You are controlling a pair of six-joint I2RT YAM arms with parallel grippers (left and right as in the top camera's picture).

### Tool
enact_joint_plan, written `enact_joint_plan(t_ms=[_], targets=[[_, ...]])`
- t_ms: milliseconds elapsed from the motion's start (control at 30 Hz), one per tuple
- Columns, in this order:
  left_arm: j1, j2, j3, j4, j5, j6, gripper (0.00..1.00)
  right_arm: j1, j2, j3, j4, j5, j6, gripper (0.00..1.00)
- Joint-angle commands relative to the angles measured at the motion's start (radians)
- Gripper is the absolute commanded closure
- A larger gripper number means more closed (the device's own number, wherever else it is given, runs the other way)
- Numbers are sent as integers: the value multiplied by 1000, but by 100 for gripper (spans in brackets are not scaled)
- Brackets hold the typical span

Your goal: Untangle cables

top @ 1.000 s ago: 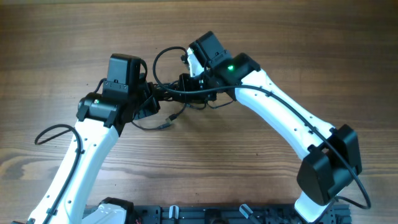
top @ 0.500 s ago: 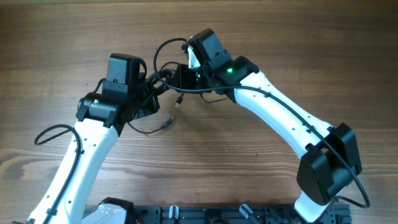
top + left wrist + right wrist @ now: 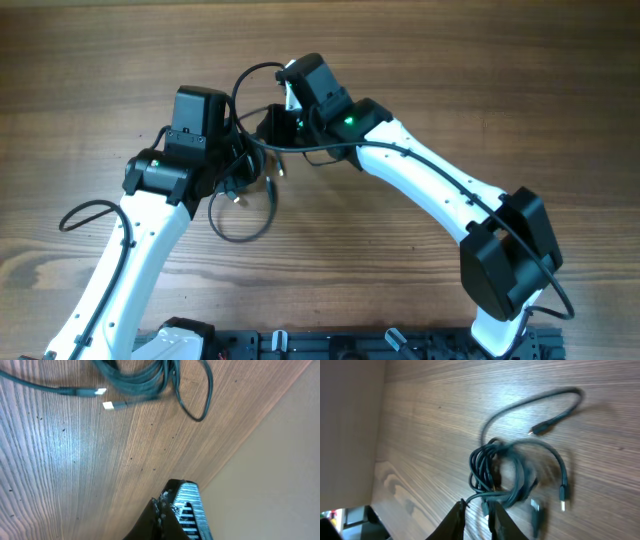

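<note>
Overhead view: the left arm enters from the lower left and the right arm from the lower right, and their heads meet above the middle of the wooden table. The cables are bunched between the two heads, with a loop lying on the table just below the left arm's head. The fingers of both arms are largely hidden here. Left wrist view: the left fingers are pressed together and hold nothing. The cables lie well apart from them at the top of the frame, as a bundle of dark cords on the table, with two pale plug ends just beside it. Right wrist view: the right fingers stand nearly closed, pinching a strand of the cables. The coiled bunch, slightly blurred, lies just ahead of the fingers. One cord curves away across the table and ends in a small plug.
</note>
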Motion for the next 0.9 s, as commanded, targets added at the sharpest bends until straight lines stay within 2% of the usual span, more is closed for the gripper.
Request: enact_joint_plan(t_ms=[0,100,200,267,300,333,367,400,433,500,567,600,667,733,867], targets=[[-3,1,6,0,19,-5,96,14,27,-5,17,-1,3,80],[-3,1,6,-9,16,25,96,4,30,-5,-13,22,2,82],[-3,1,6,-95,-111,185,95,-85,29,-5,-72,12,-2,81],[-4,2,6,-90,-246,456,91,-168,29,-5,-100,-46,-60,78],[-6,5,6,-74,-272,550,86,-198,29,-5,-106,-77,-82,77],[-12,14,6,-36,-297,697,81,-229,29,-5,-113,-106,-105,76],[-24,34,6,32,-299,898,75,-268,29,-5,-120,-144,-134,73],[-35,54,6,77,-295,1017,70,-288,29,-5,-127,-156,-142,73],[-50,81,6,114,-296,1123,69,-315,29,-5,-138,-167,-158,72],[-82,168,6,139,-296,1245,62,-351,29,-5,-173,-168,-184,72],[-102,234,6,130,-296,1301,62,-361,29,-5,-197,-167,-213,72],[-117,289,6,119,-297,1336,66,-363,29,-5,-213,-162,-227,72],[-135,370,6,92,-317,1342,68,-363,29,-5,-233,-159,-245,71],[-142,444,6,79,-330,1342,67,-363,29,-5,-240,-160,-259,71],[-142,480,6,71,-373,1341,61,-363,29,-5,-241,-159,-260,71]])
